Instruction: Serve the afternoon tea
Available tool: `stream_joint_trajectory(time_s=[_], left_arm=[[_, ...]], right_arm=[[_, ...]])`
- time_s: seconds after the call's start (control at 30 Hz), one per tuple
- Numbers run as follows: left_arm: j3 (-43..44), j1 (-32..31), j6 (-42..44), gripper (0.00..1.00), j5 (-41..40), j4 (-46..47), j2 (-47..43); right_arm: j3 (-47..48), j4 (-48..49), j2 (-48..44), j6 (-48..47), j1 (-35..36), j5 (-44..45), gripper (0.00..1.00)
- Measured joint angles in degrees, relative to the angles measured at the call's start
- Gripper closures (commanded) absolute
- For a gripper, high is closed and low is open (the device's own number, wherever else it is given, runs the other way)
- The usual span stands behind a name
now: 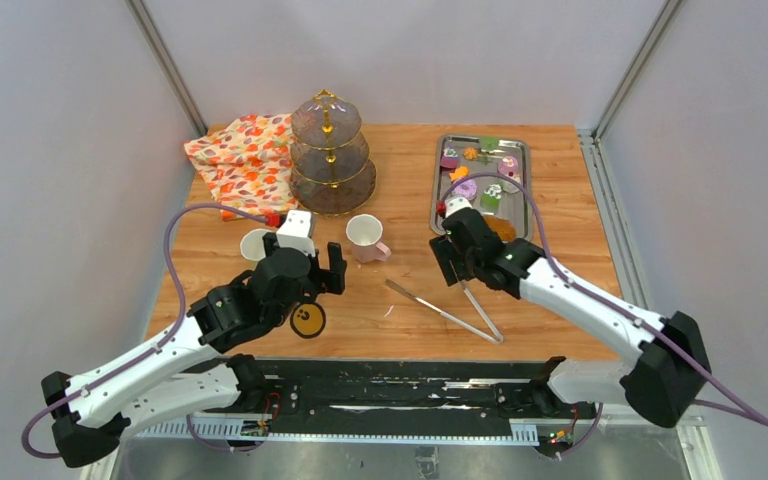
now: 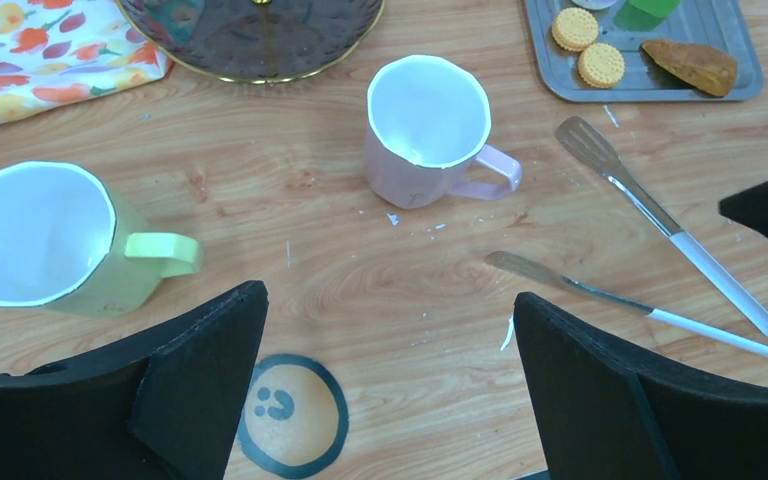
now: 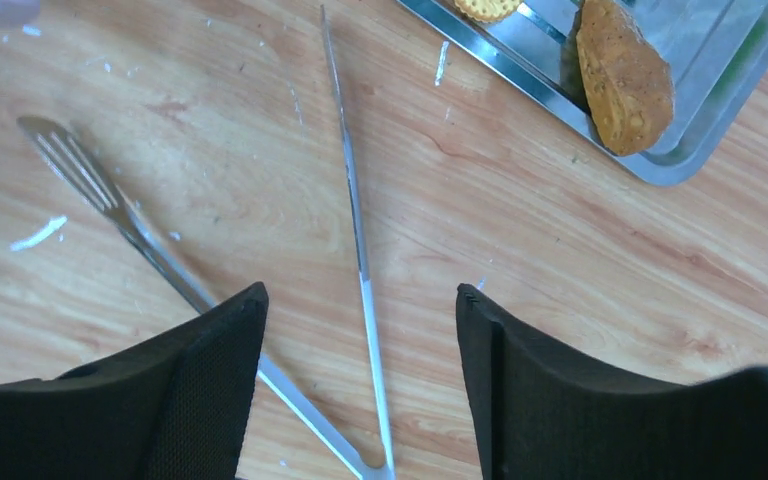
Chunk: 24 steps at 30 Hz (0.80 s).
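The left gripper is caught wide open and the right one partly open, nothing gripped. The left gripper [image 2: 388, 296] is held well up over the near-left part of the table [image 1: 560, 170], fingers well apart, with a round smiley sticker [image 2: 290, 415] seen on the wood below it. Just beyond, the yellow-green mug [image 2: 50, 240] is stood upright to the left and the pink mug [image 2: 428, 130] upright further in. The two are apart, and both handles are turned toward the metal tongs [image 1: 450, 315].

The three-tier stand [image 1: 330, 150] is placed at the back, left of centre, with a flowered cloth [image 1: 245, 160] just beside it. Back right, the pastries are all kept in the steel tray [image 1: 434, 190]: orange biscuits [image 2: 575, 28], a purple doughnut [image 1: 466, 188], a green cake [image 1: 490, 200] and a brown pastry [image 3: 620, 80] at the near corner.

The right gripper [image 3: 360, 291] is positioned over the tongs, which are laid open in a V on the wood. One tong arm is framed between the spread fingers; whether contact is made cannot be told
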Motion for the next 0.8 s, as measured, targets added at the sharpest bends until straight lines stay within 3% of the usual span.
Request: stream_joint_trajectory(time_s=[0.03, 0.1, 0.27, 0.33, 0.57, 0.8], left_arm=[[0.37, 0.0, 0.2, 0.02, -0.04, 0.02, 0.2], [1.14, 0.0, 0.66, 0.02, -0.09, 0.07, 0.76], [2.89, 0.0, 1.77, 0.02, -0.15, 0.63, 3.26], [3.3, 0.0, 2.12, 0.02, -0.09, 0.92, 4.31], [3.43, 0.0, 2.45, 0.02, 0.17, 1.27, 5.66], [4.24, 0.0, 2.56, 0.02, 0.5, 1.4, 6.93]], right_arm=[[-0.87, 0.0, -2.05, 0.28, -0.26, -1.01, 0.45], [-2.73, -0.15, -4.85, 1.05, -0.37, -2.27, 0.4], [-9.2, -0.11, -8.9, 3.91, -0.37, -4.68, 0.16], [-11.96, 0.57, -10.62, 4.66, -0.39, -4.85, 0.0], [-17.29, 2.38, -13.29, 6.14, -0.85, -7.45, 0.01], [-18.01, 5.49, -8.37, 5.6, -1.86, -13.03, 0.01]])
